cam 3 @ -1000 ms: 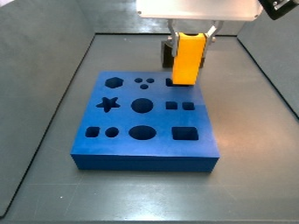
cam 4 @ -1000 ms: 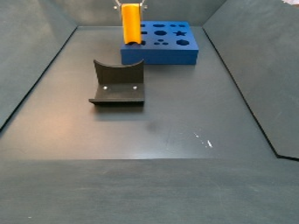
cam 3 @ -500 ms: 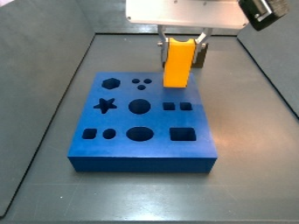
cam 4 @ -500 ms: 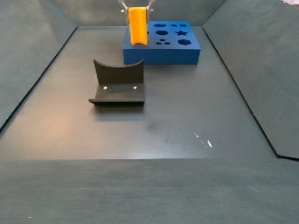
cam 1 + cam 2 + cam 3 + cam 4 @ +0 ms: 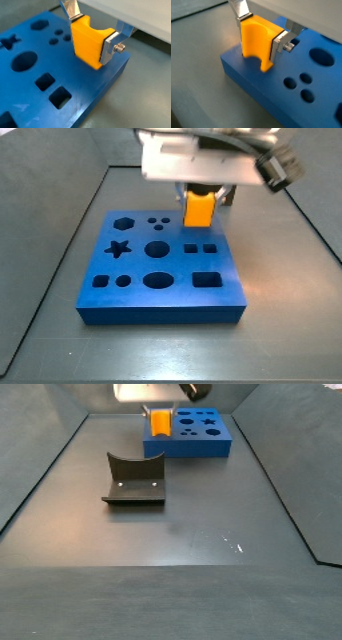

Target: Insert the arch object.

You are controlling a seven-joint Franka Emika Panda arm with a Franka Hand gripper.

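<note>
My gripper [image 5: 92, 31] is shut on the orange-yellow arch object [image 5: 89, 42], one silver finger on each side of it. It shows the same way in a wrist view [image 5: 258, 41]. The arch stands upright with its lower end down at the far corner of the blue board [image 5: 40, 75], its curved notch visible. In a side view the arch [image 5: 198, 208] sits low at the board's [image 5: 167, 263] back right corner, under the gripper [image 5: 201, 192]. In a side view the arch [image 5: 159, 424] is at the board's [image 5: 187, 436] left end. How deep it sits, I cannot tell.
The board has star, hexagon, round, oval and square cutouts [image 5: 159, 250]. The dark L-shaped fixture [image 5: 134, 480] stands on the grey floor in front of the board. Grey walls [image 5: 54, 444] enclose the floor on the sides.
The gripper has come down with the arch. The arch was hanging above the board's back right corner and now sits much lower at it.
</note>
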